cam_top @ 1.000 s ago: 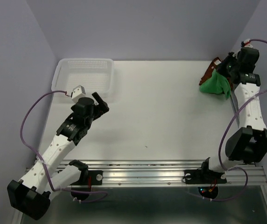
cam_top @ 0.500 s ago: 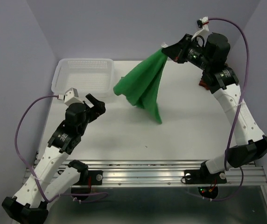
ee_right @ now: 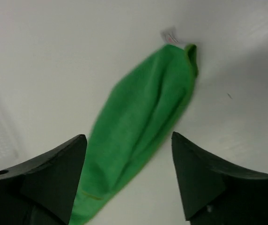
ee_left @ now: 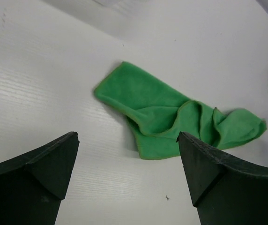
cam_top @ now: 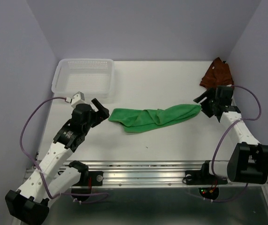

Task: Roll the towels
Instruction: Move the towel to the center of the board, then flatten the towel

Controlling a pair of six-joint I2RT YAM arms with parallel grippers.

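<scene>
The green towel point(cam_top: 152, 117) lay as a long rumpled strip across the middle of the table point(cam_top: 148, 79), unrolled. The rust towel point(cam_top: 217, 72) sat bunched in the far right corner, apart from it. The right gripper point(cam_top: 202, 106) hung at the strip's right end, jaws apart and empty. The left gripper point(cam_top: 101, 110) hovered near its left end, jaws wide and empty. A basket point(cam_top: 85, 77) stood far left.

Green towel point(cam_top: 153, 117) soft cloth; table point(cam_top: 171, 89) matt white.
</scene>
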